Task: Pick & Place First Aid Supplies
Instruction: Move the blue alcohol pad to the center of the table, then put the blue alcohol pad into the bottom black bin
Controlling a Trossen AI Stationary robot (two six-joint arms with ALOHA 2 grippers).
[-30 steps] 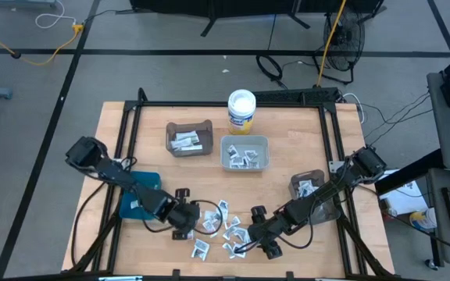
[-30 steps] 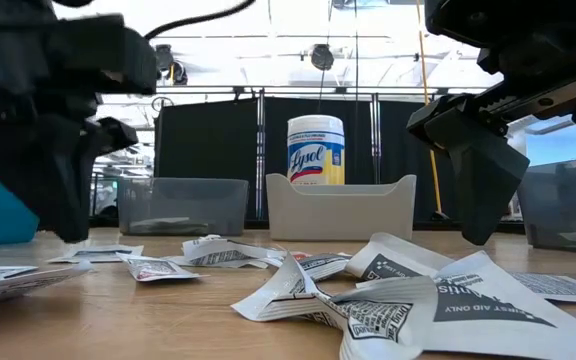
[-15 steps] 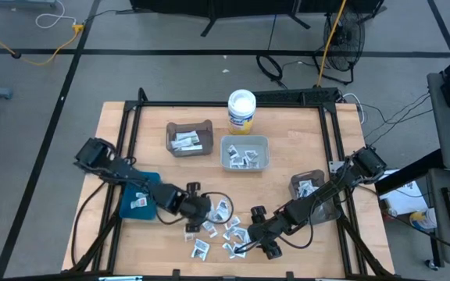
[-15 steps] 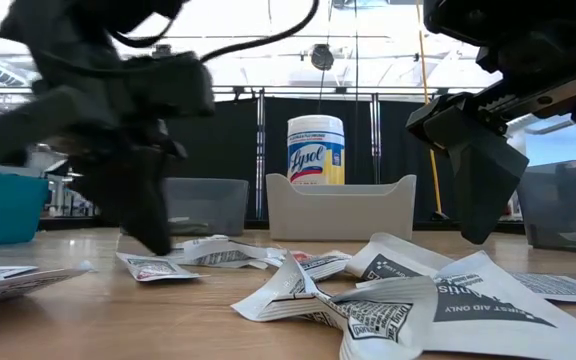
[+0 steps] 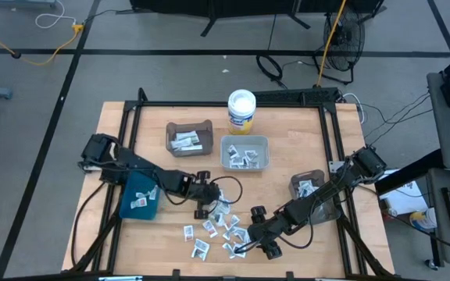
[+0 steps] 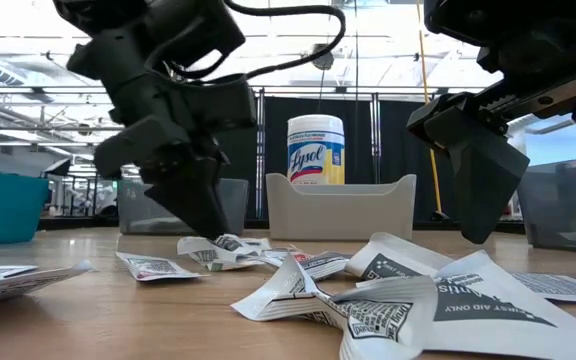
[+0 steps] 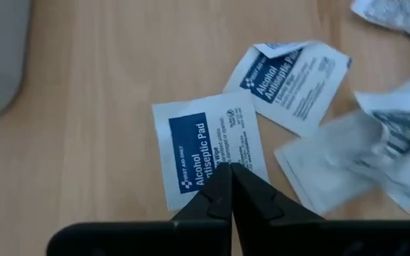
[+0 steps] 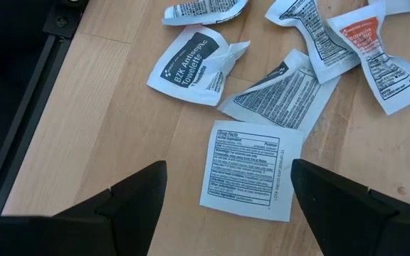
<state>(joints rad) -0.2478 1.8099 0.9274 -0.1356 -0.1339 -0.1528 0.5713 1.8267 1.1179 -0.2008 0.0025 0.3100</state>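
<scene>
Several small white first aid packets point(image 5: 223, 226) lie loose on the wooden table near its front edge. My left gripper point(image 5: 208, 206) is shut and slants down at the pile's far left side. In the left wrist view its tips point(image 7: 230, 171) stand at a flat packet with blue print, an alcohol pad point(image 7: 206, 146). My right gripper point(image 5: 245, 243) hangs open above the pile's near right side. A white packet with black print point(image 8: 249, 171) lies flat on the table below its two fingers, untouched. My left gripper slants down from the table's left with its shut fingertips over the alcohol pad's near edge point(image 7: 223, 186). The packet lies flat on the table. Whether the tips touch it, I cannot tell.
A teal bin point(image 5: 137, 200) with packets stands at the left. A brown bin point(image 5: 190, 138) and a white bin point(image 5: 245, 153) stand at the back, a grey bin point(image 5: 307, 186) at the right, all holding packets. A white round tub point(image 5: 241, 109) stands behind them.
My left gripper has swung from beside the teal bin toward the table's right and a little toward its far edge, sinking slightly, and now stands at the pile of packets. It has stayed shut.
</scene>
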